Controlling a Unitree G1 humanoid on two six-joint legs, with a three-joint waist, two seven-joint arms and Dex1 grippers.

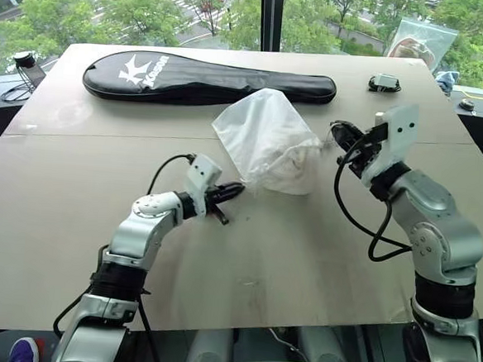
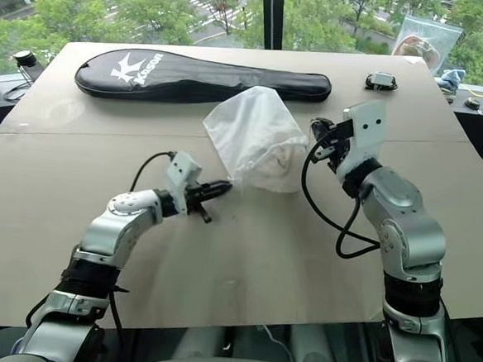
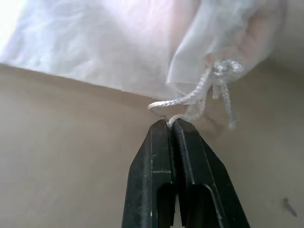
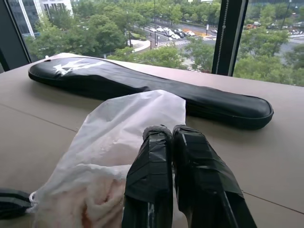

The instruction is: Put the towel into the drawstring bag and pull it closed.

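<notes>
While the thin, crinkled drawstring bag [image 1: 265, 140] stands puffed up on the smooth tan table [image 1: 65, 218], its pale ribbed towel [image 4: 97, 202] shows through the translucent fabric. The left gripper [image 3: 172, 124] pinches a twisted white cord [image 3: 190, 97] at the gathered mouth. The right gripper [image 4: 171, 135], wrapped in black tape, is pressed closed against the bag's other side; I cannot tell what it holds.

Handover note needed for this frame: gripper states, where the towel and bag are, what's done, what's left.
Left gripper: shut on the bag's cord.
Right gripper: shut, at the bag's far side; whether it pinches fabric is unclear.
Drawstring bag: lying on the table in front of the black racket cover.
Towel: already inside the bag.
Left: pull the cord so the mouth cinches closed.
</notes>
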